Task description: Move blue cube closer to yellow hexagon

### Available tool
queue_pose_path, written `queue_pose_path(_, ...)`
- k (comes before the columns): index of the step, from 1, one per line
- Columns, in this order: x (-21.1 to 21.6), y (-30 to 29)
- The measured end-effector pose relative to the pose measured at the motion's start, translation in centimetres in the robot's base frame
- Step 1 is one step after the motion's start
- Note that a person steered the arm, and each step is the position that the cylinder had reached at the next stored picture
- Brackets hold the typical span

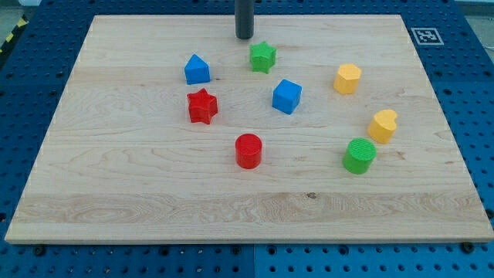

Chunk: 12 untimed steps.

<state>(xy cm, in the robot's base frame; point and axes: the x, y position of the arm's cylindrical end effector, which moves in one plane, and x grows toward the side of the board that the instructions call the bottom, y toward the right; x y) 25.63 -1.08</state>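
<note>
In the camera view, my tip (245, 36) stood near the top of the wooden surface (116, 193), just at eleven o'clock of the green star (263, 56) and well apart from the blue cube (286, 96). There were no jaws on this arm, only the rod, so nothing was spread or pinched. The blue cube lay near the middle of the surface, with the yellow hexagon (347, 78) at about two o'clock of it, a clear gap between them. A blue house-shaped block (197, 69) sat at ten o'clock of the cube, a red star (202, 106) at nine o'clock, a red cylinder (248, 150) at seven o'clock. A second yellow block (382, 126) and a green cylinder (359, 155) lay toward four o'clock. The main risk, as I judged it, was the green star: it sat almost on the straight path from the tip to the cube's far side, so a direct sweep down could knock it into the cube or drag it along. To push toward two o'clock the tip had to reach the cube's eight o'clock face; an off-centre contact could spin the cube and send it wide. Too long a push could shove the hexagon away.
</note>
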Motion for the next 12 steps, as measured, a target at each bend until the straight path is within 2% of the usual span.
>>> queue_pose_path(1, 3.7, -0.8)
queue_pose_path(4, 10.4, -1.9)
queue_pose_path(7, 12.6, -1.2)
queue_pose_path(9, 13.1, 4.4)
queue_pose_path(10, 15.4, 5.0)
queue_pose_path(12, 16.5, 5.2)
